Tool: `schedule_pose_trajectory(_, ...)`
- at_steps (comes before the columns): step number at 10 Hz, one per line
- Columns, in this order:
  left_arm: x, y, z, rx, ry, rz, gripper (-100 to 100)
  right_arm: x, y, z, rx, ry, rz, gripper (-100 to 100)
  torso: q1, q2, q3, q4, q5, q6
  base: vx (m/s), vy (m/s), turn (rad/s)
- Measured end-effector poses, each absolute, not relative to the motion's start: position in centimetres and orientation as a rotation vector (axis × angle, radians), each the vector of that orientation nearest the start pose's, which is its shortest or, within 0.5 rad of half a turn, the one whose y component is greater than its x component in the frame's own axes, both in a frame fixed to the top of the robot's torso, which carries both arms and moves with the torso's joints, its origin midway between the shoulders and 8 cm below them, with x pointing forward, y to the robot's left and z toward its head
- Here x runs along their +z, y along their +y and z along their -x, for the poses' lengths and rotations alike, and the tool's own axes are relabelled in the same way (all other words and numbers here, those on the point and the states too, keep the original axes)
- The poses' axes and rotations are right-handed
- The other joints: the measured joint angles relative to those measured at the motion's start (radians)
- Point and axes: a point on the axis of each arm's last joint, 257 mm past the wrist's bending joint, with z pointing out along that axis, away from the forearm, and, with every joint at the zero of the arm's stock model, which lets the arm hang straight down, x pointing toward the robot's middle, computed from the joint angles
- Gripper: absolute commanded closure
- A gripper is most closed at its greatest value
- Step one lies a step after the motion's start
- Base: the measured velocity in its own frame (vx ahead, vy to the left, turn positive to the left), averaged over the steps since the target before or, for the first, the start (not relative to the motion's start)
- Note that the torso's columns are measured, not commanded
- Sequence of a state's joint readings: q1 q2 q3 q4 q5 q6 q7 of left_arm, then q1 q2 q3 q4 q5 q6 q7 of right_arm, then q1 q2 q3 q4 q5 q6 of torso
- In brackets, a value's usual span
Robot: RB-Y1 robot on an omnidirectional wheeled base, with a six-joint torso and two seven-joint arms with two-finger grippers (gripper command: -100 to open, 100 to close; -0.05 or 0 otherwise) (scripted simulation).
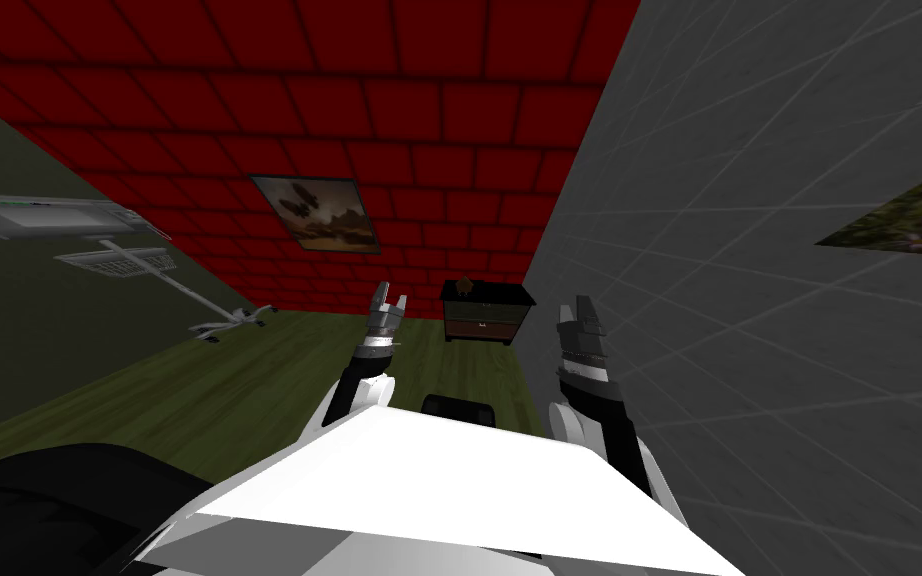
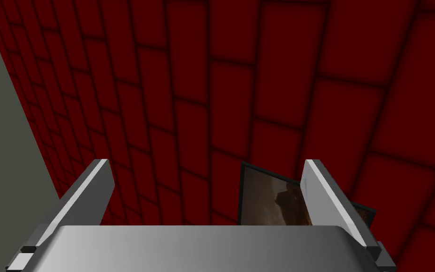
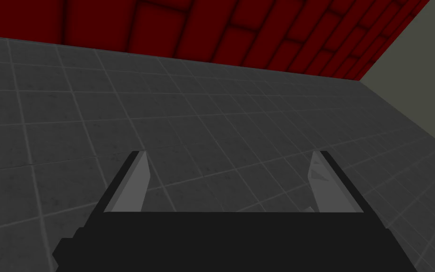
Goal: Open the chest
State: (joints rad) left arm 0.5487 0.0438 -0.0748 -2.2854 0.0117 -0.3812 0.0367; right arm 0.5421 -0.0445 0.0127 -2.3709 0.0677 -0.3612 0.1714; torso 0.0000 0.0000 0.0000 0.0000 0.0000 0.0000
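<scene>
Standing on the green floor (image 1: 249, 380) against the red brick wall (image 1: 449, 120), in the corner with the grey tiled wall (image 1: 749, 250), the dark chest (image 1: 486, 312) has its front closed and a small brown object (image 1: 464, 286) on top. My left gripper (image 1: 387, 298) hangs short of the chest on its left and my right gripper (image 1: 581, 312) on its right, both well apart from it, blades spread and empty. A framed picture (image 1: 317, 213) hangs above and left of the chest.
</scene>
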Motion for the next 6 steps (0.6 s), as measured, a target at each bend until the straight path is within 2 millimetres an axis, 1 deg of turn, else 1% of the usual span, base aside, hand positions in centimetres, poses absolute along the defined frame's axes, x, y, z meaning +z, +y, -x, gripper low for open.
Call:
schedule_pose_trajectory(1, -1.5, 25.93, -36.07, -1.362, 0.745, 0.79, 0, 2.33, -26.9, -34.77, 1.076, 0.784, -0.58, 0, 0.0, 0.04, -0.082, 0.041, 0.0, 0.0, 0.0, 0.0, 0.0)
schedule_pose_trajectory(2, -1.5, 25.93, -36.07, -1.362, 0.745, 0.79, 0, 2.34, -26.9, -34.77, 1.076, 0.784, -0.58, 0, 0.0, 0.104, -0.209, 0.105, 0.0, 0.0, 0.0, 0.0, 0.0)
schedule_pose_trajectory(6, -1.49, 25.93, -36.06, -1.362, 0.745, 0.79, 0, 2.35, -26.9, -34.77, 1.076, 0.784, -0.58, 0, 0.0, 0.396, -0.792, 0.396, 0.0, 0.0, 0.0, 0.0, 0.0)
